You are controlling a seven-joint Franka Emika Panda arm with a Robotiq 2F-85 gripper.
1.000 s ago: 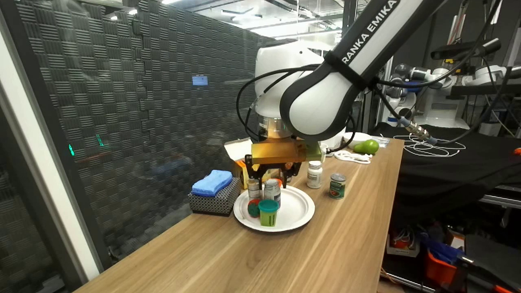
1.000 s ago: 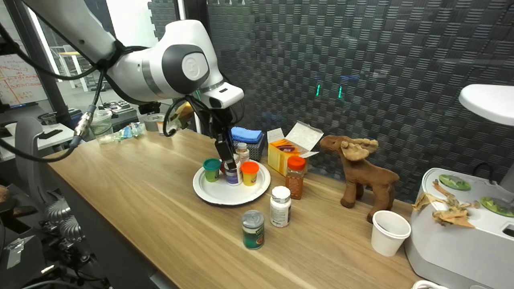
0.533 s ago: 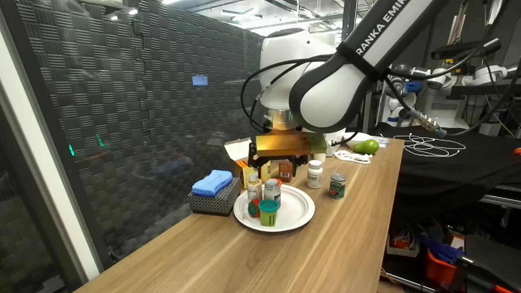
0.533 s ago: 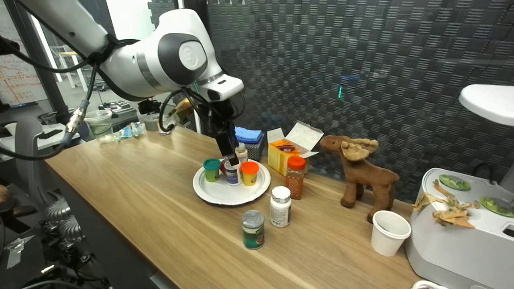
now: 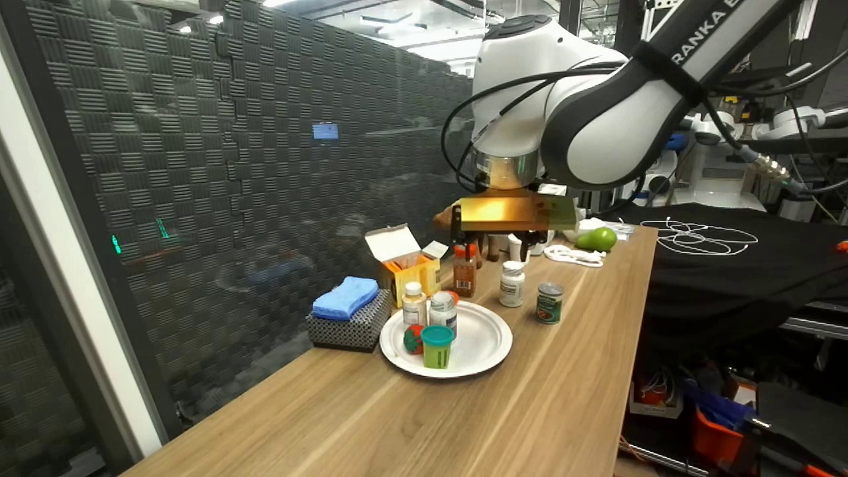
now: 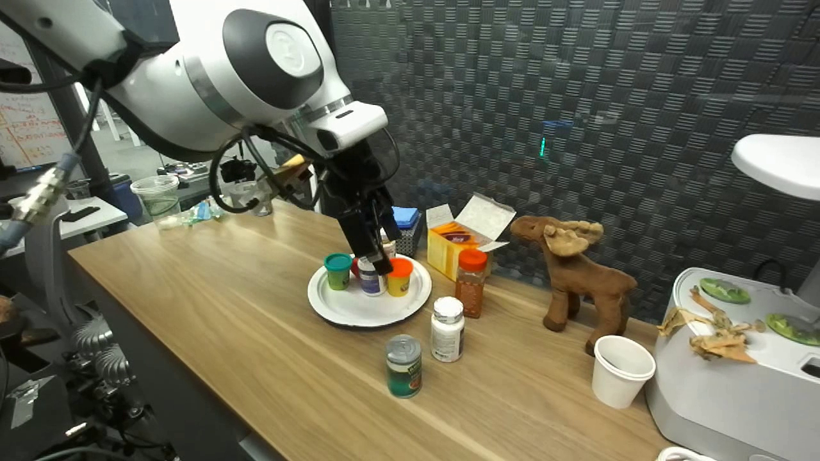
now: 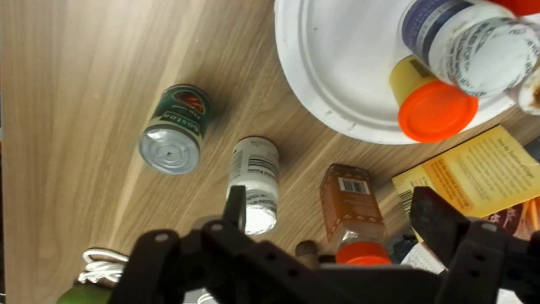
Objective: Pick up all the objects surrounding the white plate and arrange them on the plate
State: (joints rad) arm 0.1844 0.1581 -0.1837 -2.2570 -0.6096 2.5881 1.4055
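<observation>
The white plate holds a green tub with a teal lid, a yellow tub with an orange lid, a white-and-purple bottle, a small bottle and a red-and-green round thing. Off the plate stand a red-lidded spice jar, a white bottle and a green can, all upright. My gripper is open and empty. It hangs above the table; in the wrist view the spice jar shows between its fingers, apart from them.
An open yellow box stands beside the spice jar. A grey box with a blue cloth is beside the plate. A toy moose, paper cups and a grey machine stand farther along. A pear lies near white cord.
My open gripper has risen from around the bottles on the plate and moved across towards the spice jar. The things on the plate and table have not moved.
</observation>
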